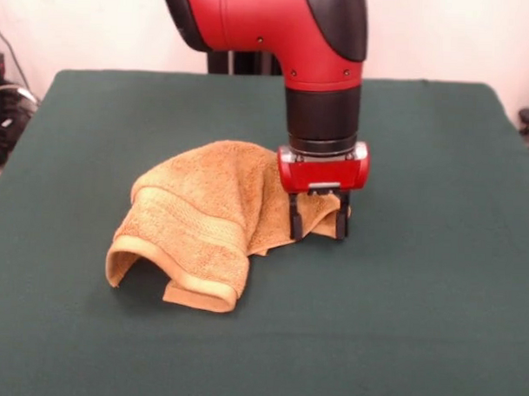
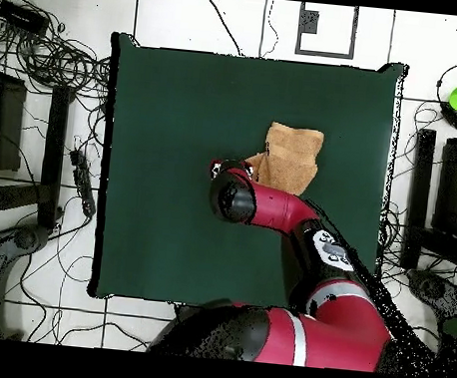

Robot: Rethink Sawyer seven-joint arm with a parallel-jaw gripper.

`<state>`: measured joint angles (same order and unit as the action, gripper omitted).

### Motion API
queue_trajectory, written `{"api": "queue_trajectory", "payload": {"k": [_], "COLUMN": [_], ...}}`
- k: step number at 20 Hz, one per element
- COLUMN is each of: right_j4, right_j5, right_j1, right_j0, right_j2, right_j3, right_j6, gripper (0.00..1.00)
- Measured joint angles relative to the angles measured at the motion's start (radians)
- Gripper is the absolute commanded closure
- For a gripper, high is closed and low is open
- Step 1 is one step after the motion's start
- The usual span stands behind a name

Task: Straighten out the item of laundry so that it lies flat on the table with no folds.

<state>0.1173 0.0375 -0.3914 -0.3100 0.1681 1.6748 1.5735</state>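
Reaching down at the crumpled towel (image 1: pixel 203 218)
Gripper (image 1: pixel 318 224) fingers straddle its right corner, parted, low over the green table (image 1: pixel 435 282)

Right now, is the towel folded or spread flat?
Folded. The towel lies bunched on the table, one hemmed edge doubled under and arching up.

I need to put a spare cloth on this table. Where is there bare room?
The table is bare across its whole near strip and to both sides of the crumpled towel. It is crowded only at the middle, where the claw stands at the towel's edge, fingers straddling a corner of it.
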Motion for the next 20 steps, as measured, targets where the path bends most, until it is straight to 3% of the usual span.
{"api": "queue_trajectory", "payload": {"k": [20], "right_j4": [0.122], "right_j5": [0.056], "right_j1": [0.003], "right_j0": [-0.182], "right_j2": [0.205], "right_j3": [0.044], "right_j6": [0.000], "gripper": [0.00]}}
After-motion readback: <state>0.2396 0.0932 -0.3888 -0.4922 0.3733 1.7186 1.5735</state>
